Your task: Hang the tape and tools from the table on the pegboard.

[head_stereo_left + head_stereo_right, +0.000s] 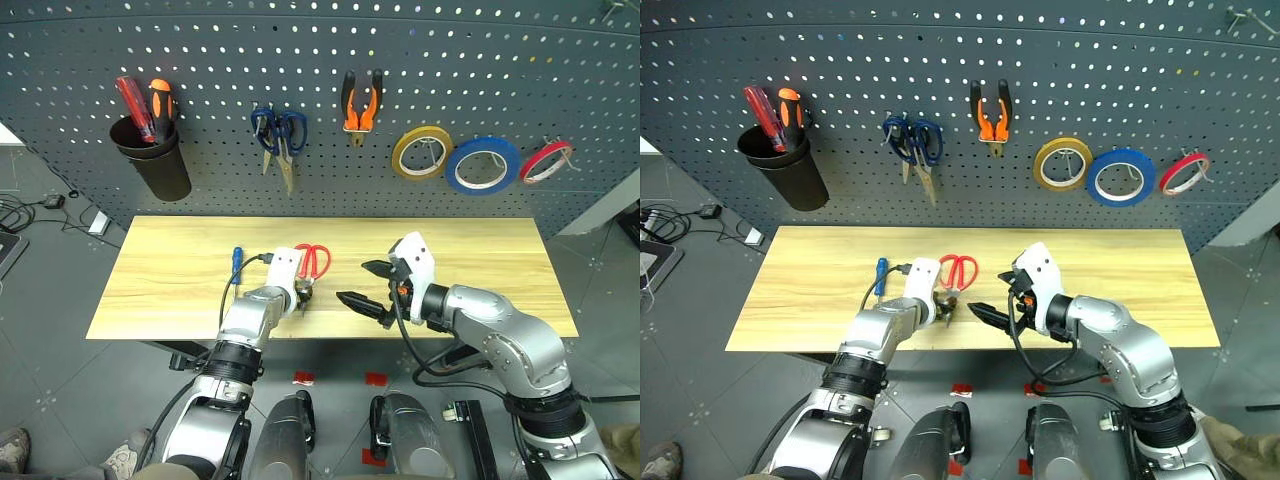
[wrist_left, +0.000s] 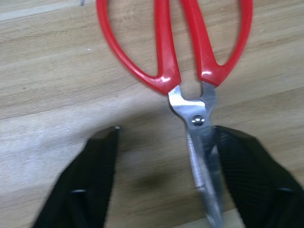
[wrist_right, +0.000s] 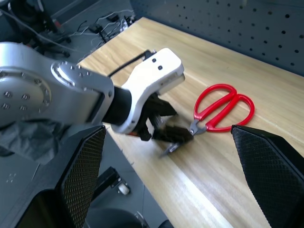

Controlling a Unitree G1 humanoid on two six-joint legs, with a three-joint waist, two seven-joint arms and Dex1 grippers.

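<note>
Red-handled scissors [image 1: 314,260] lie on the table [image 1: 480,260], blades toward its front edge. My left gripper [image 2: 166,133] is down over the blades, open, one finger [image 2: 247,161] against the blade and the other a gap away. A blue-handled screwdriver [image 1: 236,263] lies left of it. My right gripper [image 1: 357,283] hovers open and empty just right of the scissors. On the pegboard [image 1: 400,60] hang orange-and-black pliers [image 1: 361,105] and the blue tape [image 1: 483,165].
Also on the pegboard are blue-handled scissors [image 1: 279,135], a yellow roll [image 1: 421,152], a thin red roll [image 1: 546,161] and a black cup [image 1: 152,160] holding red and orange screwdrivers. The table's right half is bare wood.
</note>
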